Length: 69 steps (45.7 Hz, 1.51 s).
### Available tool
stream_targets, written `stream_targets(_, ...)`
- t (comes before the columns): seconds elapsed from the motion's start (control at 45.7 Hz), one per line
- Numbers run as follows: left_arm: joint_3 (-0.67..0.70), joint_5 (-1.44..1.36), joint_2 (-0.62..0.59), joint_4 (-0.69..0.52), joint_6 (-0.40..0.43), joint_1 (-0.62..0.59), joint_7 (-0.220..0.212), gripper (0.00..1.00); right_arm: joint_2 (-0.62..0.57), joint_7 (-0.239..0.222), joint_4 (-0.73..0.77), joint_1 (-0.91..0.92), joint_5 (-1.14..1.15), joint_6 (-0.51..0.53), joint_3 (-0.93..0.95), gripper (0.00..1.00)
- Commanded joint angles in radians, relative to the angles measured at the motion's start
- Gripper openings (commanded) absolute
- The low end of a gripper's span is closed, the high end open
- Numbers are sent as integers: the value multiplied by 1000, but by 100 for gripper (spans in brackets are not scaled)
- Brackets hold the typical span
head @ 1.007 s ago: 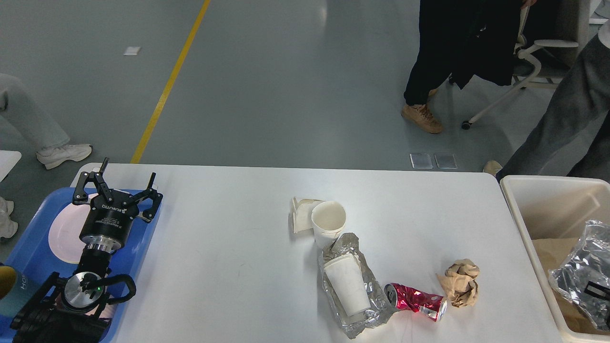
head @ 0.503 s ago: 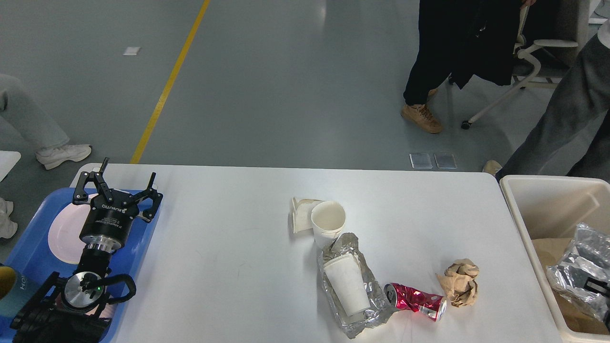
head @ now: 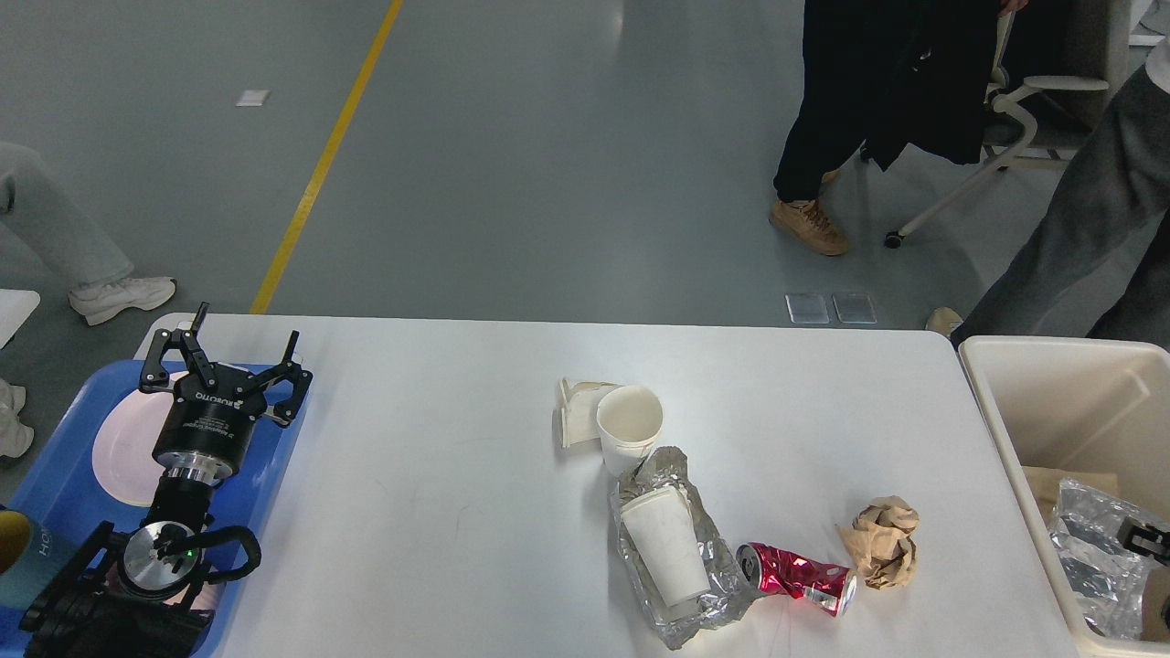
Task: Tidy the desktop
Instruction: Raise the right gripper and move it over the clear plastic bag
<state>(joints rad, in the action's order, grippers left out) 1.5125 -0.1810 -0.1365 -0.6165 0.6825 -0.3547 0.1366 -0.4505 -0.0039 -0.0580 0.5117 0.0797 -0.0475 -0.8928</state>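
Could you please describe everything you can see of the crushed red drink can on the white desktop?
The crushed red metal drink can lies on its side on the white desktop, dented along its body, with its silver top rim facing left. That end touches the crumpled silver foil wrapper; its other end lies beside the crumpled brown paper ball, though contact there is unclear.

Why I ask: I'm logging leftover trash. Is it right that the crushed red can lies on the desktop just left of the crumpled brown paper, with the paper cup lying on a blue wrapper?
Not quite. In the head view, the crushed red can lies on the desktop just left of the crumpled brown paper, but the paper cup lies on a silver foil wrapper, not a blue one.
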Motion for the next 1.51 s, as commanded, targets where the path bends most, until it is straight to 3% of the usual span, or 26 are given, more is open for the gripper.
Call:
stream_targets(0.0, 0, 0, 0, 0, 0, -1, 0, 96, -4, -1, -2, 14, -1, 5, -2, 100)
stream_targets(0.131, 0, 0, 0, 0, 0, -1, 0, 96, -26, -1, -72, 83, 12, 12, -2, 100)
stream_targets(0.372, 0, 0, 0, 0, 2, -1, 0, 96, -197, -13, -460, 410, 133, 29, -41, 100)
stream_targets(0.525, 0, 0, 0, 0, 0, -1, 0, 96, -249, -140, -732, 730, 236, 138, -181, 100)
stream_targets(0.613, 0, 0, 0, 0, 2, -1, 0, 96, -234, -203, -845, 934, 236, 242, -276, 100)
stream_targets(0.656, 0, 0, 0, 0, 2, -1, 0, 96, -180, -241, -914, 1094, 236, 369, -350, 100)
stream_targets(0.853, 0, 0, 0, 0, 2, -1, 0, 96, 48, -255, -962, 1421, 230, 849, -426, 100)
stream_targets(0.919, -2, 0, 0, 0, 2, 0, 0, 96, 73, -255, -1026, 1539, 229, 935, -413, 100)
stream_targets(1.116, 0, 0, 0, 0, -1, 0, 0, 96, 107, -249, -1361, 1881, 221, 934, -410, 100)
stream_targets(1.225, 0, 0, 0, 0, -1, 0, 0, 96, 141, -240, -1536, 2065, 103, 917, -423, 100)
stream_targets(1.335, 0, 0, 0, 1, -3, 0, 0, 96, 148, -212, -1619, 2144, 8, 905, -413, 100)
stream_targets(1.488, 0, 0, 0, 0, -3, 0, 0, 96, 182, -189, -1626, 2147, 6, 890, -403, 100)
